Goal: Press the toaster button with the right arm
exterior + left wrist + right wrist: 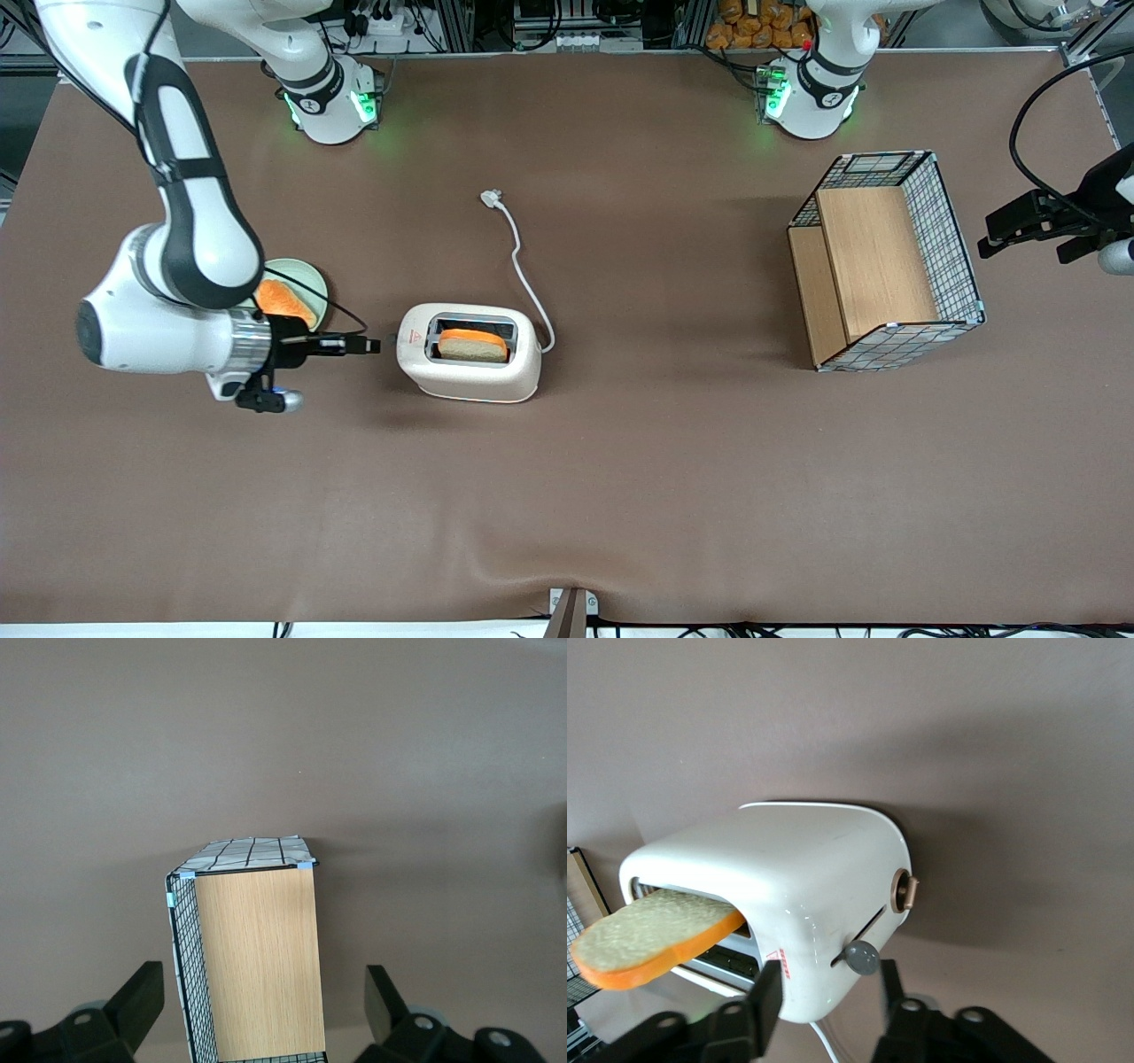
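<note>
The cream-white toaster [469,363] stands mid-table with a slice of toast [474,344] sticking out of one slot. My right arm's gripper [365,345] is level with the toaster's narrow end, a short gap away and pointing at it. In the right wrist view the toaster [797,895] fills the middle. The small grey toaster button [862,957] juts from a slot in the narrow end. The gripper [830,992] is open and empty. The button sits beyond the two fingertips, close to one finger [891,985], not touching.
A pale green plate [314,282] with another toast slice is beside the arm's wrist, farther from the front camera. The white cord and plug [492,198] trail from the toaster toward the arm bases. A wire basket with wooden shelves [886,266] [257,966] lies toward the parked arm's end.
</note>
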Robot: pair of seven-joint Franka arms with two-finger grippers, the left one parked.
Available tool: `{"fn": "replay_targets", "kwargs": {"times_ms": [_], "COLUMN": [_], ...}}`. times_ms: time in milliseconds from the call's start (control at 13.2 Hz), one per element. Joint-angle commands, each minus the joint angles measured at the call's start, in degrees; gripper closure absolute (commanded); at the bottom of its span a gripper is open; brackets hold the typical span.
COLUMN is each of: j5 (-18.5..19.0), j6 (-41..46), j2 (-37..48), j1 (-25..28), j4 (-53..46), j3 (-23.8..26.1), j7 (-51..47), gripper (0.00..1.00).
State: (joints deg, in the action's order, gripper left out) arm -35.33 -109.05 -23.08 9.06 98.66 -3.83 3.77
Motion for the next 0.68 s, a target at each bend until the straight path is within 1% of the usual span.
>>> {"fn": "replay_targets", "kwargs": {"times_ms": [0, 303, 379, 455, 530, 606], "j5": [6.7, 21.1, 24.7, 29.2, 33.0, 33.9], "j6": [0.9, 3.8, 4.4, 6.1, 8.2, 10.9], "j2": [4.3, 9.8, 12.2, 14.5, 17.2, 19.5], "j1": [-0.5, -0.6, -0.5, -0.6, -1.5, -3.2], "j4": [0.4, -1.6, -1.4, -1.4, -1.4, -1.4], "j3": [-0.4, -1.1, -1.4, -1.4, -1.4, -1.4], "j7": [-1.2, -1.2, -1.2, -1.2, -1.3, -1.0], "gripper": [0.0, 0.0, 0.0, 0.0, 0.0, 0.0]}}
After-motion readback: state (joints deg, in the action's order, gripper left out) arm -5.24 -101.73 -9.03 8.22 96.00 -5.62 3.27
